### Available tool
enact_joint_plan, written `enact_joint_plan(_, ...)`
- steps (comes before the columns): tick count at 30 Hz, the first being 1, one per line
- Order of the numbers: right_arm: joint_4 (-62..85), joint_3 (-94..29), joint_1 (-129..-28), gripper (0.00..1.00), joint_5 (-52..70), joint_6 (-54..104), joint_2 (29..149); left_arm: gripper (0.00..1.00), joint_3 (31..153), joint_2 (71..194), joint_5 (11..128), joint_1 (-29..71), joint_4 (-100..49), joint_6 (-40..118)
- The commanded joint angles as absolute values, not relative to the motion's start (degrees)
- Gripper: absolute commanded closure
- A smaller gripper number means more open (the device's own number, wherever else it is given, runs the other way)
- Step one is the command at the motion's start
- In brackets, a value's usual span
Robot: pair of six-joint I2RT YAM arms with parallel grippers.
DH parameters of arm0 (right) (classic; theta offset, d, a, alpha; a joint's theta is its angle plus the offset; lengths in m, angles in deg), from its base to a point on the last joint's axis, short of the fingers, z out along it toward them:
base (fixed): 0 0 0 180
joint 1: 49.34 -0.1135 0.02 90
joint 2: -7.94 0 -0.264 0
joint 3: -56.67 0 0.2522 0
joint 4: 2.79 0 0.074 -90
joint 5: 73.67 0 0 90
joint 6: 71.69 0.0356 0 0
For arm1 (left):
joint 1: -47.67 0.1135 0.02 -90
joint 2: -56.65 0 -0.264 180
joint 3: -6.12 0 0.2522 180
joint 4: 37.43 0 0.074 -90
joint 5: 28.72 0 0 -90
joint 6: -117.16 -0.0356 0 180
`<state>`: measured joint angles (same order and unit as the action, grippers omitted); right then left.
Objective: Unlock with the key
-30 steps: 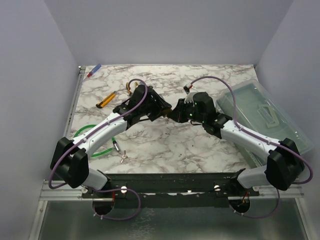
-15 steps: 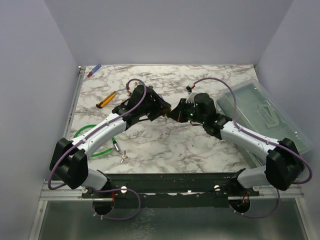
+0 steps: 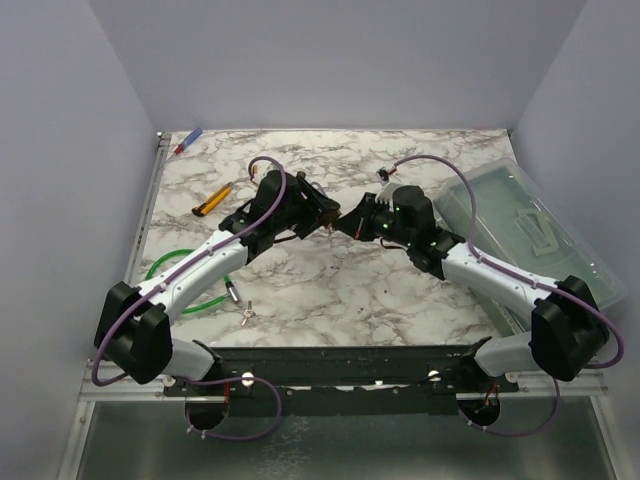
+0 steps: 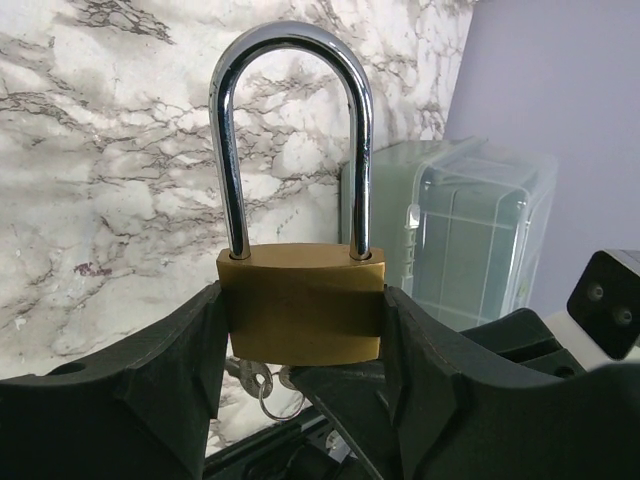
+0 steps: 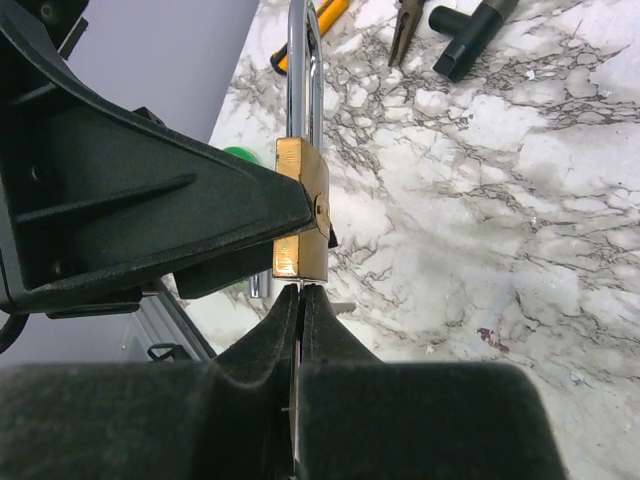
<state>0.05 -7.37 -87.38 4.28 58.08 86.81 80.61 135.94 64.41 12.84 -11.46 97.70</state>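
The left gripper point(image 4: 302, 335) stands partly open with its two black fingers point(image 4: 170, 370) clamped on the flat sides of a brass padlock point(image 4: 300, 305). It holds the body upright, and the chrome shackle point(image 4: 290, 60) points to 12 o'clock in the left wrist view with both legs seated in the brass. The right gripper point(image 5: 300, 293) is closed tight, its tips meeting just under the padlock's bottom face at 6 o'clock. Whether a key blade sits between them cannot be told, though a small key ring point(image 4: 262, 388) with silvery metal shows just below the lock in the left wrist view. In the top view both grippers meet above the middle of the marble table point(image 3: 330, 290), well off its surface. A clear plastic box point(image 3: 520, 225) lies at 3 o'clock from them, near the table's right edge. A yellow utility knife point(image 3: 212, 202) lies at 9 o'clock, a green hose loop point(image 3: 175, 272) at 8 o'clock and a blue-and-red marker point(image 3: 188, 141) at 10 o'clock in the far corner.
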Motion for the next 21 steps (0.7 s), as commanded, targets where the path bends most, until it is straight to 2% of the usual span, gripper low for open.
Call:
enact_joint_plan(1,-6.73,-6.74,-86.33,1.00,2.75,61.12,87.10,1.00,80.34,132.78,70.14,11.72,-19.72,100.48)
enact_joint_plan(21,-14.41,-3.26,-80.65,1.00,-7.01,66.48,86.23,1.00,77.76,132.50,73.35,11.63,-29.84,100.48)
